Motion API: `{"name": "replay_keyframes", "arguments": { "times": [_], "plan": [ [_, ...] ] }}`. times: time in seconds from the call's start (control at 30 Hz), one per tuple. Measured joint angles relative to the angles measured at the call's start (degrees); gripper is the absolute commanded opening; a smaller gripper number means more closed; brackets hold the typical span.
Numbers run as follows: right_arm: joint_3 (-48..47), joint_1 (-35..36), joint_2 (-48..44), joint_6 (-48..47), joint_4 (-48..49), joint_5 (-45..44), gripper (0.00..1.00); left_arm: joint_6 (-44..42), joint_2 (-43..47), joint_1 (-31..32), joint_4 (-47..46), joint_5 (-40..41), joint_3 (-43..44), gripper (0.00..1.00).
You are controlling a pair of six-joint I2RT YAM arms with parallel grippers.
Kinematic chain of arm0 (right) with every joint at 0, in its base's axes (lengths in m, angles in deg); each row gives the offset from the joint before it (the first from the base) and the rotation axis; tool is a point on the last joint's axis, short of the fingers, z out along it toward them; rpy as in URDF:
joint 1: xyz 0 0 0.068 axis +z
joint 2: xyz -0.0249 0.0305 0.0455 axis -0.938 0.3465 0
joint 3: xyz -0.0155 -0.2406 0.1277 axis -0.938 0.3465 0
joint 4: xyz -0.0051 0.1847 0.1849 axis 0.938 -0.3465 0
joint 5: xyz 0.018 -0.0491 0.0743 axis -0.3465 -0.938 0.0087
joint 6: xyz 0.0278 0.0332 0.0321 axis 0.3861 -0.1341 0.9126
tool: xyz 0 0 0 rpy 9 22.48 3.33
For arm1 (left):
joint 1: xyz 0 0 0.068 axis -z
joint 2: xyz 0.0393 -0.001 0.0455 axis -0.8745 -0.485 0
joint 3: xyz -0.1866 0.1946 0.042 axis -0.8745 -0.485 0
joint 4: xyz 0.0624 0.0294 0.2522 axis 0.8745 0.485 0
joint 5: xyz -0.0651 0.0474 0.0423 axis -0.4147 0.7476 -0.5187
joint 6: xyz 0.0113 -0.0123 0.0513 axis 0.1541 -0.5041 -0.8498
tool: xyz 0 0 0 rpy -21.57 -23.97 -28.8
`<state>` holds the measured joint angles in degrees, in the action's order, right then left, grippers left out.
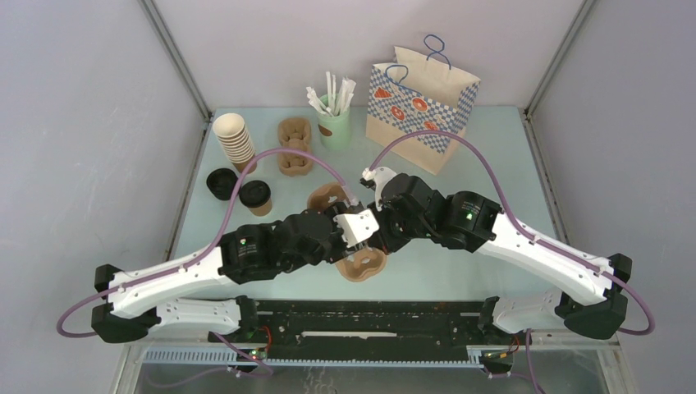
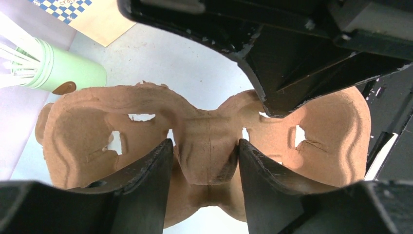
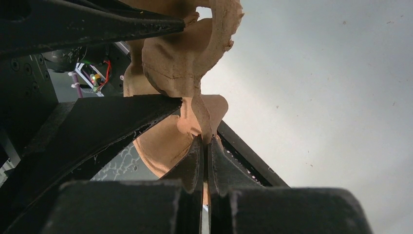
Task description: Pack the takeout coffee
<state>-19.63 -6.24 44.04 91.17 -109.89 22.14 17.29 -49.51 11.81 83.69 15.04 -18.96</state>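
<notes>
One takeout coffee (image 1: 256, 197), a brown cup with a black lid, stands at the left of the table, apart from both grippers. My left gripper (image 1: 351, 228) is part open around the narrow middle of a brown pulp two-cup carrier (image 1: 363, 264) above the table centre. In the left wrist view the fingers (image 2: 151, 170) straddle the carrier's (image 2: 87, 126) neck. My right gripper (image 1: 379, 236) is shut on the thin rim of the same carrier (image 3: 175, 63), as the right wrist view (image 3: 204, 139) shows.
A loose black lid (image 1: 222, 182) and a stack of lidless cups (image 1: 234, 135) sit back left. Stacked carriers (image 1: 293, 146), a green cup of stirrers (image 1: 334, 119) and a checked paper bag (image 1: 420, 103) stand at the back.
</notes>
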Motion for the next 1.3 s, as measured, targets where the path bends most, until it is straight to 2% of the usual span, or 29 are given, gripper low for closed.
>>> {"name": "replay_keyframes", "arguments": {
  "times": [0.03, 0.23, 0.37, 0.47, 0.57, 0.67, 0.83, 0.9, 1.0, 1.13, 1.3],
  "plan": [
    [0.00, 0.02, 0.00, 0.00, 0.00, -0.09, 0.03, 0.00, 0.00, 0.04, 0.00, 0.02, 0.00, 0.54],
    [0.00, 0.04, -0.07, 1.25, 0.11, -0.48, 0.40, 0.00, 0.02, 0.20, 0.02, 0.57, 0.00, 0.50],
    [0.00, -1.07, -1.20, 3.02, -0.31, -0.57, 0.56, 0.15, 0.11, 0.20, 0.24, 1.97, 0.00, 0.49],
    [0.02, -2.91, -3.87, 4.22, -1.03, -0.72, 0.63, 0.72, 0.48, 0.20, 0.24, 2.54, -0.07, 0.48],
    [0.31, -6.93, -8.81, 4.46, -1.86, -1.16, 0.70, 1.57, 1.38, 0.20, 0.28, 2.60, -0.24, 0.48],
    [0.79, -16.61, -14.75, 2.86, -1.92, -2.03, 0.81, 2.58, 2.49, 0.20, 0.61, 2.60, -0.57, 0.48],
    [0.70, -44.33, -17.33, -4.94, 4.15, 0.07, 0.85, 5.64, 4.48, 0.20, 1.40, 2.47, -0.57, 0.49],
    [-0.57, -54.69, -14.60, -6.62, 7.98, 4.00, 0.85, 7.10, 5.55, 0.20, 1.64, 2.45, -0.48, 0.48],
    [-6.03, -65.75, -6.01, -7.21, 13.42, 10.84, 0.85, 8.85, 6.80, 0.20, 2.10, 2.54, -0.44, 0.48],
    [-16.06, -72.74, 9.53, -7.37, 20.81, 18.16, 0.86, 10.95, 7.43, 0.20, 3.08, 2.67, -0.37, 0.47],
    [-26.56, -74.44, 26.82, -6.82, 26.18, 25.09, 0.81, 12.52, 7.41, 0.20, 4.20, 3.93, 0.11, 0.46]
  ]
}}
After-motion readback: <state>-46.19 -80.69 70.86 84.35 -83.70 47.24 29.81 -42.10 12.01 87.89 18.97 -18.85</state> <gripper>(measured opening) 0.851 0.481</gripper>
